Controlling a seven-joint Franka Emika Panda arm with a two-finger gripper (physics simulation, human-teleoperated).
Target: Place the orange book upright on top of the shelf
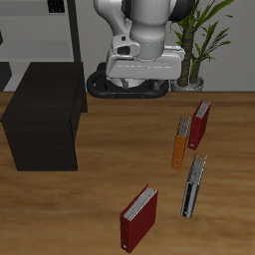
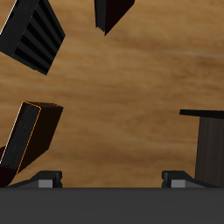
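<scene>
**Hand high at the back, orange book standing toward the right of the frame**

The hand (image 1: 135, 75) hangs high at the upper middle of the exterior frame, close to the robot's base, and holds nothing. In the wrist view the two fingertips show at the bottom, set well apart with bare wooden surface (image 2: 122, 105) between them, so the hand reads as spread wide and empty.

Outward from the hand, the orange book (image 1: 179, 141) stands on its edge on the surface, right of centre in the exterior frame, nearer the front edge than the hand and off to the right. Its long axis runs roughly from back to front across the surface, slightly slanted. A dark red book (image 1: 199, 125) stands just beside it, farther back and toward the right. That closeness is likely the tight spot for the fingers.

Nearer the front edge stand a black-and-grey book (image 1: 192, 187) and a second dark red book (image 1: 138, 219), both well apart from the target.

The shelf (image 1: 45, 115) sits at the left of the frame, its flat top bare. It is on the opposite side of the hand from the orange book, so the carry would have to cross the whole surface.
</scene>
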